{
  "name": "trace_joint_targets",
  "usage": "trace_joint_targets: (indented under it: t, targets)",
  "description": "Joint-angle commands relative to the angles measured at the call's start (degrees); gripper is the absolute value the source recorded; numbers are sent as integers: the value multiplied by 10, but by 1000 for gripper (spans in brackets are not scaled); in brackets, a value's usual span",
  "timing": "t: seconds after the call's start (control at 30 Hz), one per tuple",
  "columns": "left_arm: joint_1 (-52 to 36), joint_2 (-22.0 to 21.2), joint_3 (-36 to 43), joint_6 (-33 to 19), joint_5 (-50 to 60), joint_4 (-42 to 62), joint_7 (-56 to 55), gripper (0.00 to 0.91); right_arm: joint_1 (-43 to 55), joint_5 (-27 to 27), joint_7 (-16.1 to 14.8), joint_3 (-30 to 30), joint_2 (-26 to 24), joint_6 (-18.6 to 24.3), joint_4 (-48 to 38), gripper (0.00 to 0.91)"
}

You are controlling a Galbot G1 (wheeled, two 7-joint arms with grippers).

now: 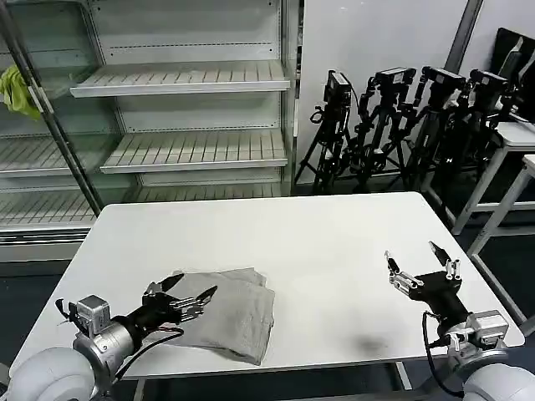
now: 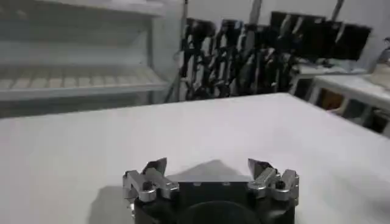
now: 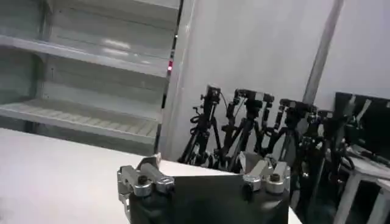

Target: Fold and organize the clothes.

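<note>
Folded clothes beside open left hand.

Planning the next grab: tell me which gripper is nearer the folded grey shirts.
Left. The left gripper hangs open over the near-left edge of the shirts; the right gripper, also open, is far across the table.

One folded pile of light grey T-shirts, near tabletop front-left corner; number in pile unclear. Two grippers: left gripper, right gripper. One yellow-green rag. Four camera tripods.
</note>
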Motion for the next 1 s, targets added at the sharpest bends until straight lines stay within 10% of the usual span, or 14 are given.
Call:
trace_joint_targets:
  t: [0.03, 0.73, 0.83, 0.93, 1.0]
  targets:
    - [30, -32, -10, -9, 56, 104, 10, 907, 1, 0, -2, -7, 2, 3, 1, 907]
    - [12, -37, 8, -15, 65, 153, 25, 907, 1, -1, -1, -11, 10, 4, 14, 907]
    - [9, -41, 12, -16, 68, 153, 29, 292, 1, -1, -1, -11, 10, 3, 15, 907]
    - [8, -43, 13, -17, 68, 151, 32, 40, 0, 0, -1, -11, 10, 3, 16, 907]
    - [7, -45, 13, -18, 68, 150, 33, 40, -2, -1, -1, -10, 11, 3, 17, 907]
